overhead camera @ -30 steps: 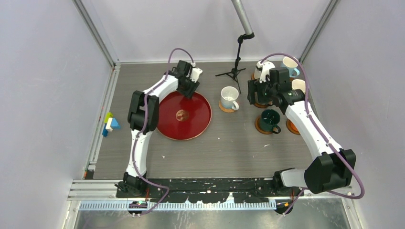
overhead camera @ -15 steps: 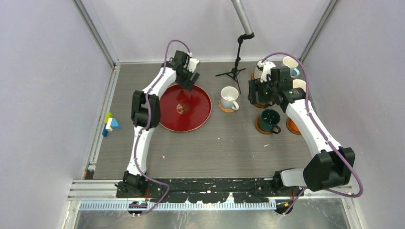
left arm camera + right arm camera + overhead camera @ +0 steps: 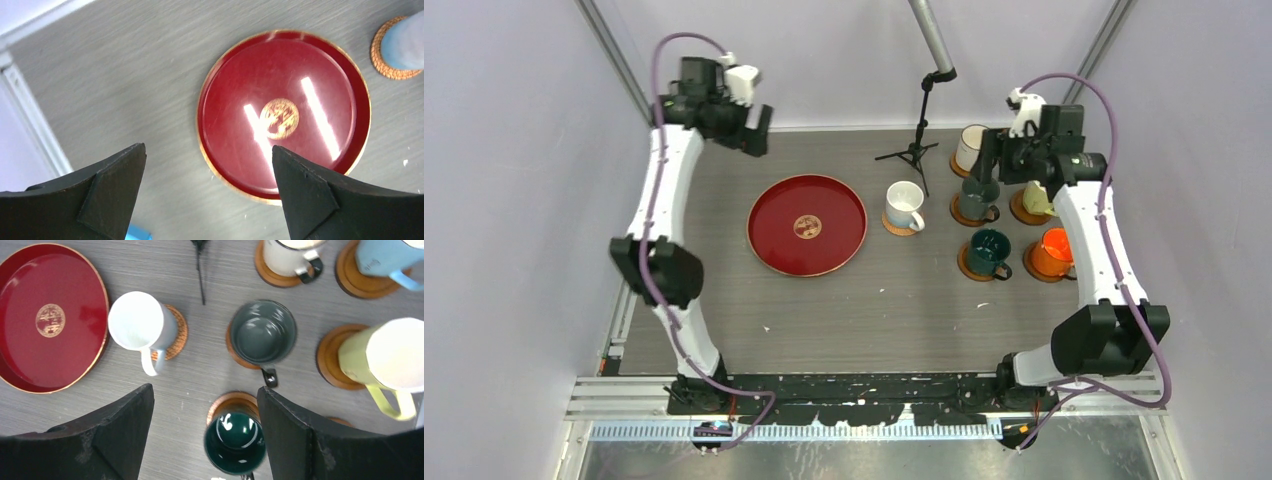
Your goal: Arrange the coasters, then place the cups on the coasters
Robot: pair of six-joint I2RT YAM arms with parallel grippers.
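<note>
red tray [image 3: 807, 225] on tabletop [image 3: 844, 320]; white cup [image 3: 905, 205] on woven coaster [image 3: 176, 332] just right of it, black tripod [image 3: 917, 150] beyond the tray's far-right edge. left jaws, right jaws wide apart, empty.

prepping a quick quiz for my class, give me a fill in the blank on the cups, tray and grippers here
The white cup stands on the one ___ coaster.
The tray is ___ in colour.
The left gripper and the right gripper both stand ___, holding nothing.
Missing words: woven; red; open.
</note>
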